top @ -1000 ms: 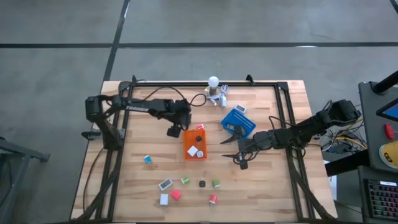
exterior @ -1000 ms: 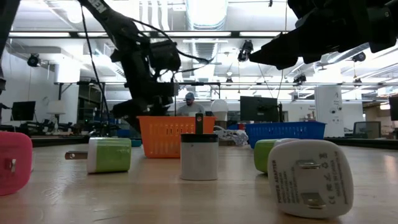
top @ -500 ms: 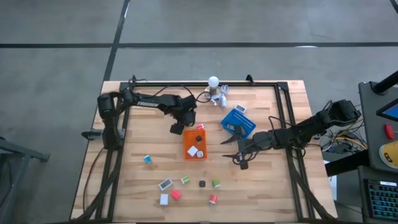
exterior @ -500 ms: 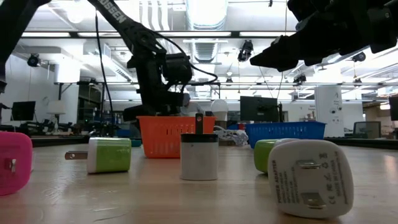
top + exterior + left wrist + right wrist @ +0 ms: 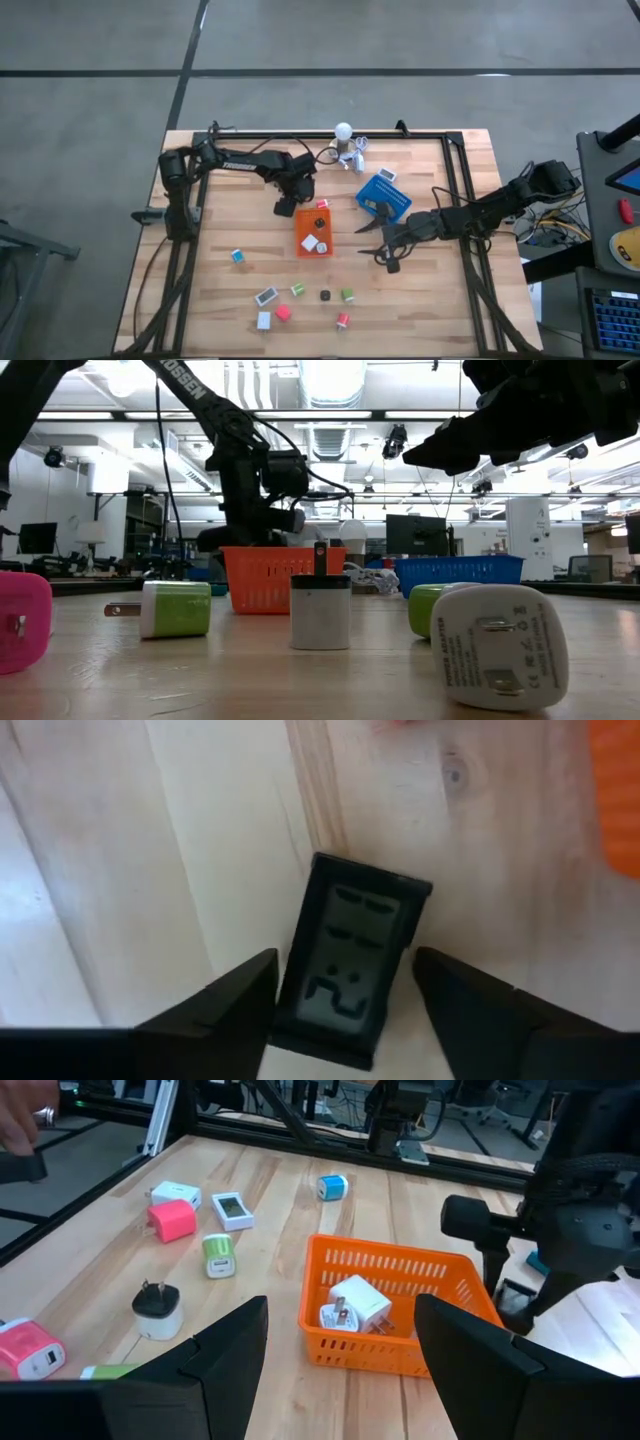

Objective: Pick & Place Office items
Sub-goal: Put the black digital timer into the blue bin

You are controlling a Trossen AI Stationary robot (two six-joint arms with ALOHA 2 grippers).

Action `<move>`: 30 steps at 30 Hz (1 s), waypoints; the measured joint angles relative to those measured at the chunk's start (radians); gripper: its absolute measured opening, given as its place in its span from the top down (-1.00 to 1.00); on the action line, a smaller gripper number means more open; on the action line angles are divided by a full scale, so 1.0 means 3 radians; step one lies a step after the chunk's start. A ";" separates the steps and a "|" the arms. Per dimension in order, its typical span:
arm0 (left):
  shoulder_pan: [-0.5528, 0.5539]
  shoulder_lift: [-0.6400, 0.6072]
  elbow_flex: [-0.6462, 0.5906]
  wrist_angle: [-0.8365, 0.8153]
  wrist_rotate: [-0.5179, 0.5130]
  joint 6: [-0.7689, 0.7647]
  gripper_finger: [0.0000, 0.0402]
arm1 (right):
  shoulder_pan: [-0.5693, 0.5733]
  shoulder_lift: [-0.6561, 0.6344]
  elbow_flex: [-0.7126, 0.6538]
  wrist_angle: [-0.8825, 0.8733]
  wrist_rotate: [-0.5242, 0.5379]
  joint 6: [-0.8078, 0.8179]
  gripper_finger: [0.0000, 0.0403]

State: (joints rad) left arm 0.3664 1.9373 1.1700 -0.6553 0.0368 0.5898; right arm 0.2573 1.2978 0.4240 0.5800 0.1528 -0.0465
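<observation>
Left gripper [image 5: 340, 995] low over the table, just beside the far-left corner of the orange basket [image 5: 316, 232]. Directly under it lies a small black clock [image 5: 352, 963] with a grey display, flat on the wood, face up. Fingers [image 5: 215, 1010] apart, one on each side of the clock's long edges; small gaps show on both sides, so not yet clamped as far as can be seen. Clock's long axis runs roughly between the fingers, slightly tilted from their line, so the squeeze would fall across its narrow width. Judgement: a small wrist turn would square the grip, otherwise the case may twist as the fingers meet it. Basket edge shows orange at the corner of the left wrist view, so the carry to it looks short. Right gripper [image 5: 372, 240] waits above the table between the orange basket and the blue basket [image 5: 384, 196], fingers spread, holding nothing. Left arm is plainly the nearer one to the clock. Basket already holds white chargers [image 5: 356, 1307]. Remaining pieces lie well apart toward the near edge: teal charger [image 5: 238, 256], green charger [image 5: 176, 609], white charger [image 5: 320, 610], pink charger [image 5: 24, 622], black plug [image 5: 325, 295].
</observation>
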 joint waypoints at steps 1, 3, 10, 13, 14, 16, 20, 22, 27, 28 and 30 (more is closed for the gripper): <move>0.0000 0.0000 -0.0002 -0.0005 0.0003 -0.0010 -0.12 | 0.0000 -0.0001 0.0000 0.0000 -0.0001 0.0002 -0.22; -0.0004 0.0003 -0.0003 -0.0018 0.0008 -0.0045 0.02 | 0.0000 -0.0001 0.0000 0.0001 -0.0004 0.0007 -0.22; -0.0006 -0.0001 -0.0006 -0.0024 -0.0006 -0.0212 0.30 | 0.0000 0.0000 0.0000 0.0001 -0.0014 0.0008 -0.22; -0.0006 -0.0003 -0.0008 -0.0022 -0.0009 -0.0215 0.30 | 0.0000 -0.0001 0.0000 0.0001 -0.0015 0.0008 -0.22; -0.0006 -0.0003 -0.0008 -0.0022 -0.0009 -0.0221 0.30 | 0.0000 -0.0001 0.0000 0.0001 -0.0015 0.0008 -0.22; -0.0008 -0.0003 -0.0008 -0.0022 -0.0010 -0.0223 0.30 | 0.0000 -0.0001 0.0000 0.0001 -0.0015 0.0008 -0.22; -0.0008 -0.0003 -0.0008 -0.0028 -0.0018 -0.0223 0.30 | 0.0000 -0.0001 0.0000 0.0001 -0.0017 0.0008 -0.22; -0.0009 -0.0003 -0.0008 -0.0036 -0.0020 -0.0224 0.30 | 0.0000 -0.0001 0.0000 0.0001 -0.0017 0.0008 -0.22; -0.0007 -0.0054 -0.0016 -0.0048 -0.0032 -0.0334 0.30 | 0.0000 -0.0001 0.0000 0.0001 -0.0024 0.0008 -0.22; -0.0001 -0.0088 -0.0026 -0.0051 -0.0035 -0.0349 0.30 | 0.0000 -0.0001 0.0000 0.0003 -0.0025 0.0008 -0.22; 0.0006 -0.0148 -0.0049 -0.0111 -0.0048 -0.0380 0.30 | 0.0000 -0.0001 0.0000 0.0002 -0.0027 0.0008 -0.22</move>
State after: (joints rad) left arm 0.3683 1.8930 1.1554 -0.6886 0.0223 0.4757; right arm 0.2573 1.2976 0.4240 0.5807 0.1448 -0.0441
